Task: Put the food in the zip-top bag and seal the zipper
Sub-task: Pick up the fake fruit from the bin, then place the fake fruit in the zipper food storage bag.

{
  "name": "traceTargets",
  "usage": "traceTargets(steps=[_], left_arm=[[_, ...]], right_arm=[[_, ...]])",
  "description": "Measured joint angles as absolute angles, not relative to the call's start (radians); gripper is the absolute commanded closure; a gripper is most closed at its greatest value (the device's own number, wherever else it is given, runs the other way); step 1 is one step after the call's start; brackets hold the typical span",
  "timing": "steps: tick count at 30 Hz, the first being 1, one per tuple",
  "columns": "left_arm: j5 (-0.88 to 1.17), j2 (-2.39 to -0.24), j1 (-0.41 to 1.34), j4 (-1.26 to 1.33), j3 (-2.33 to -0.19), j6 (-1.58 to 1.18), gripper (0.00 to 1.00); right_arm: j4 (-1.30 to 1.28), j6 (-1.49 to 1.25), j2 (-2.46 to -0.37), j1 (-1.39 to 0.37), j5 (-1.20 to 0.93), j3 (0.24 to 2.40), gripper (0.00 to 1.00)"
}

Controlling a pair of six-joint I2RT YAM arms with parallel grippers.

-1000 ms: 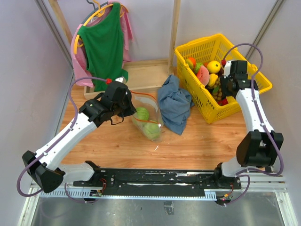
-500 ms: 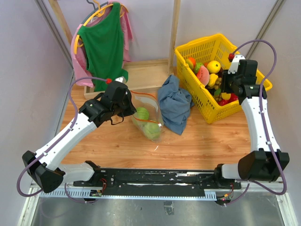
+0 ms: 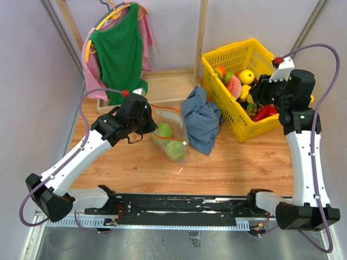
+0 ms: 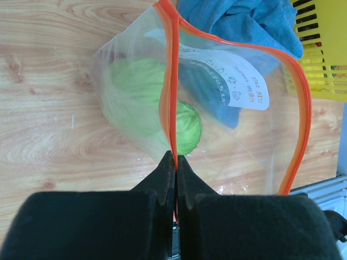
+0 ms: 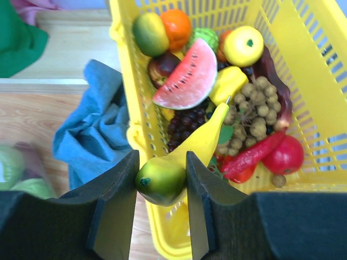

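Now your right gripper (image 5: 161, 179) clamps the banana (image 5: 191, 150) by its green end over the basket (image 5: 320, 65); it looks light, hard, slick, so grip mid-body. Your left gripper (image 4: 176, 161) pinches the zipper (image 4: 170, 81) of the floppy bag (image 4: 246, 143), mouth gaping beyond those jaws.

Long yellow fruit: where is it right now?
Right wrist view: the long yellow fruit is pinched in the right tool, just right of the blue cloth, above the yellow basket's wall nearest that cloth.

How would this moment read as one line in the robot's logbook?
left fingers: shut on zipper, bag mouth open | bag: two green pieces inside | right fingers: shut on yellow fruit at basket
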State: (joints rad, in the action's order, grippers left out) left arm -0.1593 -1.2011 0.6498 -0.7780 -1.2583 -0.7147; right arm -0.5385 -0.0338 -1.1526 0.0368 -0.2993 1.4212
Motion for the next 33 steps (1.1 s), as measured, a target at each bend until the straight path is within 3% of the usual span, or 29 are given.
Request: traceTargets(steps=[18,33], left_arm=[[-0.159,-1.201,0.65,-0.765,-1.259,-0.715,1.0],[-0.153,-1.204,0.65,-0.764,-1.262,-0.715,1.0]], right_arm=[[-0.372,-0.154,-1.076,-0.287,-0.648,1.444,0.99],[-0.36,-0.205,-1.251,-0.589,-0.739,1.444,0.99]])
